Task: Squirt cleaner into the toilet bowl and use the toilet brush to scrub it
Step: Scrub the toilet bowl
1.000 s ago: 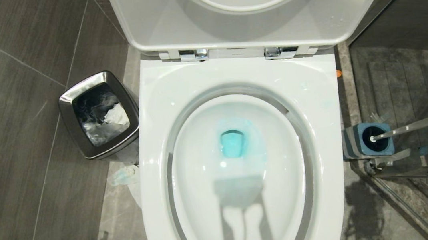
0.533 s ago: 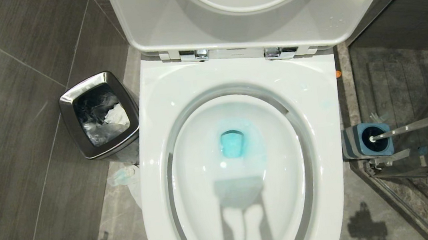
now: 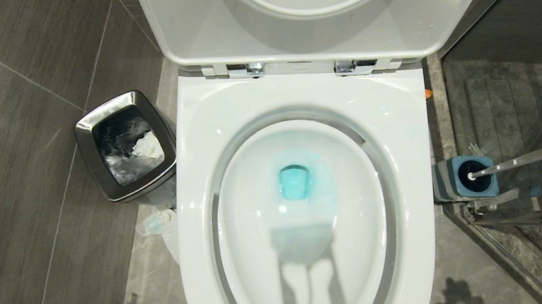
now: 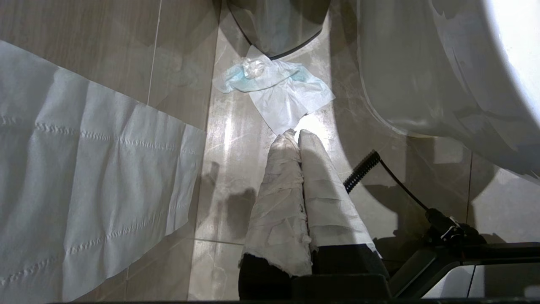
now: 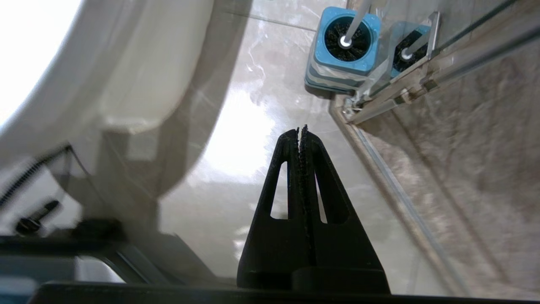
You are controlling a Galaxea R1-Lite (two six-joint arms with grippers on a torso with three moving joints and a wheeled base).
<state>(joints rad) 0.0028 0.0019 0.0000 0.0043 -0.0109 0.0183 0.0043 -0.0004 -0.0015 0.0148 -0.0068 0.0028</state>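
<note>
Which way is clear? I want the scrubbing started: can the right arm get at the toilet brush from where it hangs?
Probably yes. The right end effector, shut and empty, hangs over bare floor beside the toilet bowl, and nothing lies between it and the toilet brush in its holder. The glass door frame stands close beside.

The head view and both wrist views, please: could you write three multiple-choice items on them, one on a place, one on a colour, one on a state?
1. Where is the toilet brush?
A. In its holder
B. In the toilet bowl
C. In the waste bin

2. What colour is the water in the bowl?
A. Yellow
B. Clear
C. Turquoise

3. How is the right gripper?
A. Holding the brush
B. Shut, empty
C. Wide open

Answers: A, the handle rises from the blue-topped holder; C, the pool is tinted turquoise; B, its fingers meet with nothing between.
</note>
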